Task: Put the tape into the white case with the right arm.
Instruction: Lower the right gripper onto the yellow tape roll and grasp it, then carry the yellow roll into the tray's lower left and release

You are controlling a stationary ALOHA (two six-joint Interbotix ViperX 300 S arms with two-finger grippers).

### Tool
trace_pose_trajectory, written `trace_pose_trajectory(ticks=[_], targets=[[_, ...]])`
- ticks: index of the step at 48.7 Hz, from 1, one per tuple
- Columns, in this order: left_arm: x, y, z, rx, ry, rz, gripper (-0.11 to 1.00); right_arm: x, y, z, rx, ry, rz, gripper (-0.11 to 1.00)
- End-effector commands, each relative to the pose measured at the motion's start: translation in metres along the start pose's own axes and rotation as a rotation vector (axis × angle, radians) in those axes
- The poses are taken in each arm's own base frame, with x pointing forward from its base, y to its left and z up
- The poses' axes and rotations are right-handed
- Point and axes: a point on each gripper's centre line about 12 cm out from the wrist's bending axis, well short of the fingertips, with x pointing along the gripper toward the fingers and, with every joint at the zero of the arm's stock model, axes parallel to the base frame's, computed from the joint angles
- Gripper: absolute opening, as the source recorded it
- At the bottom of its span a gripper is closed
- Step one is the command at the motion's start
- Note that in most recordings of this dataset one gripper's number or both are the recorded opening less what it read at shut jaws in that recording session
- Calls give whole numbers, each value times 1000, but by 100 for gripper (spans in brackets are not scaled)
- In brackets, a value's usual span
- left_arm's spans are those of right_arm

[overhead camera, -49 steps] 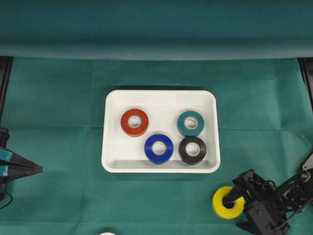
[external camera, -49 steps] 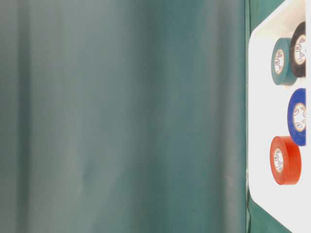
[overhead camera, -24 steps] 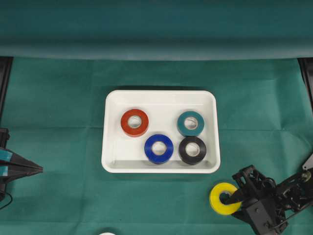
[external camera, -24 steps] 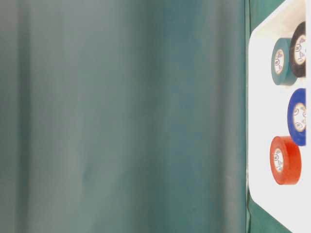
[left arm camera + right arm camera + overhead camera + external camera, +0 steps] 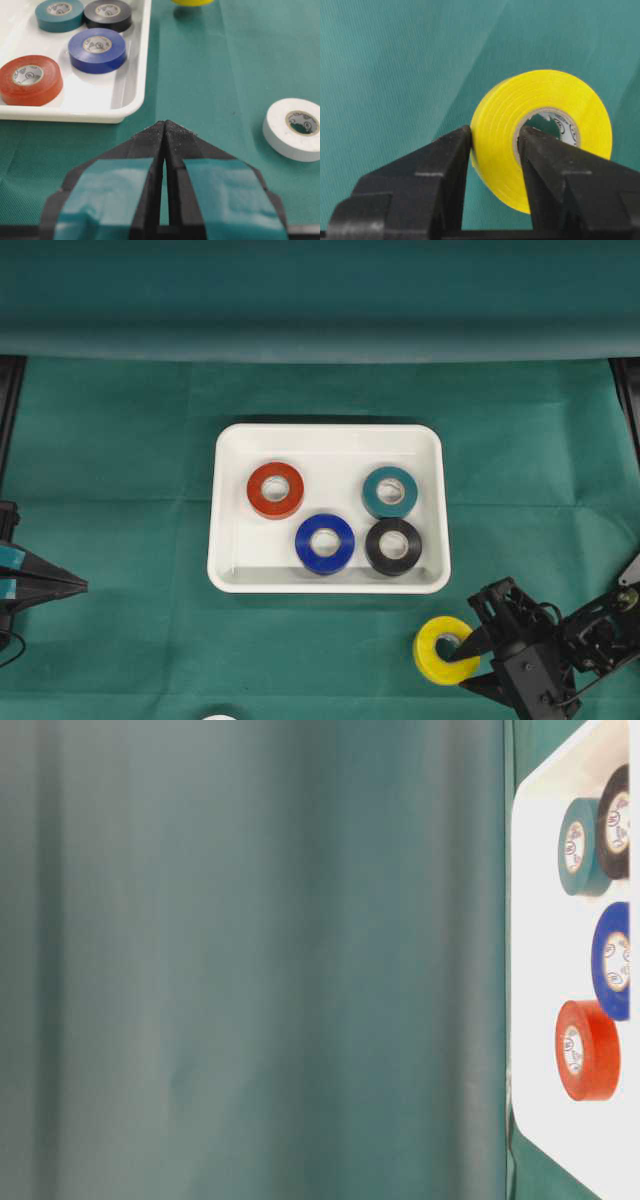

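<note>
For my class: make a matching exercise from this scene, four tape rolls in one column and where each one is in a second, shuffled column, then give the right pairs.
Things:
1. yellow tape
2. white tape
3. red tape
4. black tape

Places:
A. in the white case, at its left side in the overhead view
B. on the green cloth, outside the case, touched by no gripper
C. pinched through its wall by the right gripper, one finger in its hole
D. in the case, directly below the teal tape in the overhead view

Pairs: 1-C, 2-B, 3-A, 4-D
</note>
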Motion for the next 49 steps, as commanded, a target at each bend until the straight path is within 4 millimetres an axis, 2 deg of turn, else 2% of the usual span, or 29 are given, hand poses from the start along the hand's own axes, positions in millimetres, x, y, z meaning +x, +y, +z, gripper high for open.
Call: trace_pose_trajectory(ticks=[1,8,18,29,38,49], targets=[[1,0,4,-2,-8,3,0,-6,2,19,-9,-65,2,2],[1,0,4,-2,-8,1,0,-8,6,28,-25,-85,9,2],[0,0,5,-2,-9,1,0,-8,6,29,-23,-79,3,2],[0,0,5,-2,-9,1,0,-3,4,42,-24,-95,1,2],[0,0,5,-2,-9,1,0,12,-1,64,-22,-101,-11,2],[0,0,5,-2,-11,3,0,47,-11,96,-20,-67,-55,2]])
